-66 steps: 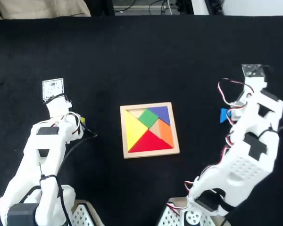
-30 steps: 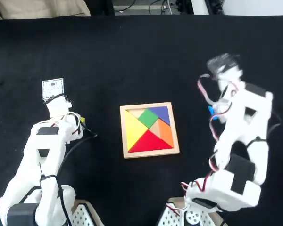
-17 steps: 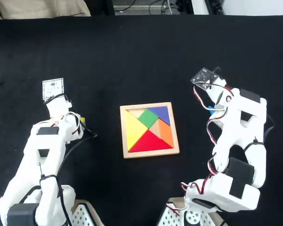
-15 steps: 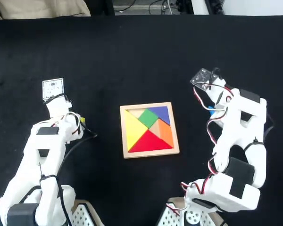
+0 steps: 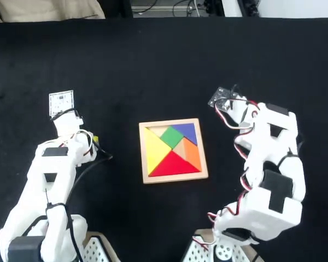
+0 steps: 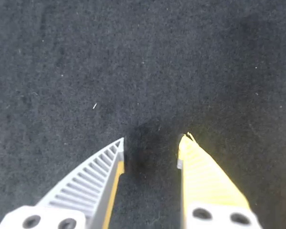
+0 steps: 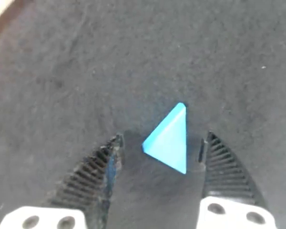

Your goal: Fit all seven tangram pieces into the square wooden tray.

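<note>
The square wooden tray [image 5: 146, 177] lies mid-table and holds several coloured pieces, among them a yellow triangle [image 5: 153, 150], a red triangle [image 5: 175, 165] and a green square [image 5: 172, 136]. A small triangular patch of bare wood [image 5: 180, 148] shows between them. In the right wrist view a light blue triangle [image 7: 170, 138] lies flat on the black cloth. My right gripper [image 7: 162, 140] stands open around it, one finger on each side. The right arm [image 5: 265, 142] is right of the tray. My left gripper [image 6: 152, 140] is open over bare cloth, nothing between its fingers.
The left arm [image 5: 57, 158] stands well left of the tray, with a white tag [image 5: 61, 102] on its wrist. Black cloth covers the whole table. Both arm bases [image 5: 229, 248] sit at the near edge.
The right arm has swung leftward from the table's right side toward the tray, its wrist now lower and closer in. The left arm and the tray have not moved.
</note>
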